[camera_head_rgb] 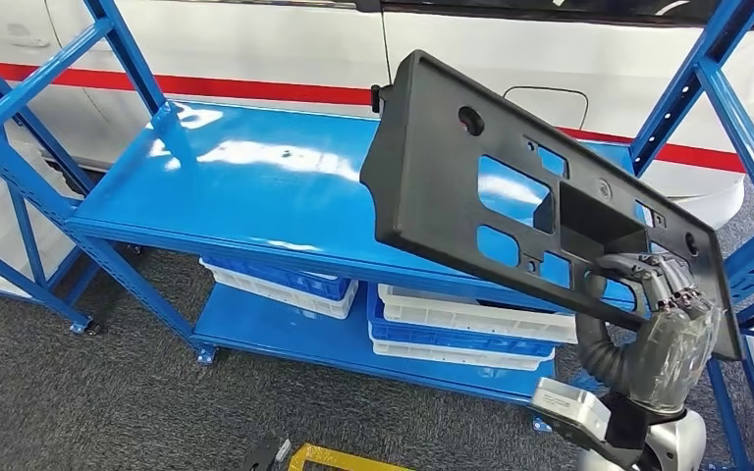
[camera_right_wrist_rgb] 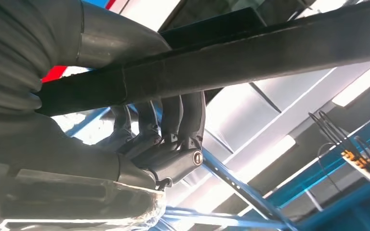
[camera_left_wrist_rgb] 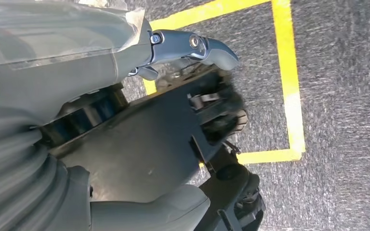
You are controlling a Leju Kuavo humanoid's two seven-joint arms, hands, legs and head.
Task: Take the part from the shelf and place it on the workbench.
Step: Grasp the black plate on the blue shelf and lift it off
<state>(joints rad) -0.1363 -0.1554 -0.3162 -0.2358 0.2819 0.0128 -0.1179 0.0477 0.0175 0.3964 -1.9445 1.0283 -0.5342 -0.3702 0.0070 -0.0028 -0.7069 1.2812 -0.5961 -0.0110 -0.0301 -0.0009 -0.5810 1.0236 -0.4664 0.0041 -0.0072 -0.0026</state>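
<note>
Closest in, the robot's right hand point(camera_head_rgb: 660, 294) grips the lower end of the part point(camera_head_rgb: 511, 196), a long black plastic panel with cut-out openings. In the right wrist view the dark fingers point(camera_right_wrist_rgb: 173, 120) hook over the panel's edge. The part is lifted clear of the shelf point(camera_head_rgb: 245, 177), tilted, its upper end reaching out over the glossy blue top deck and its lower end down by the wrist.

The left hand point(camera_left_wrist_rgb: 192, 48) hangs low over grey carpet marked with yellow floor tape point(camera_left_wrist_rgb: 289, 82); whether its fingers are clenched or loose I cannot tell, since the dark shapes beside it are too blurred to read.

Beneath the top deck, on the lower level of the blue rack, sit stacked blue and white bins point(camera_head_rgb: 452, 329). Behind the rack stands a white car point(camera_head_rgb: 285, 49) with a red stripe along its side.
</note>
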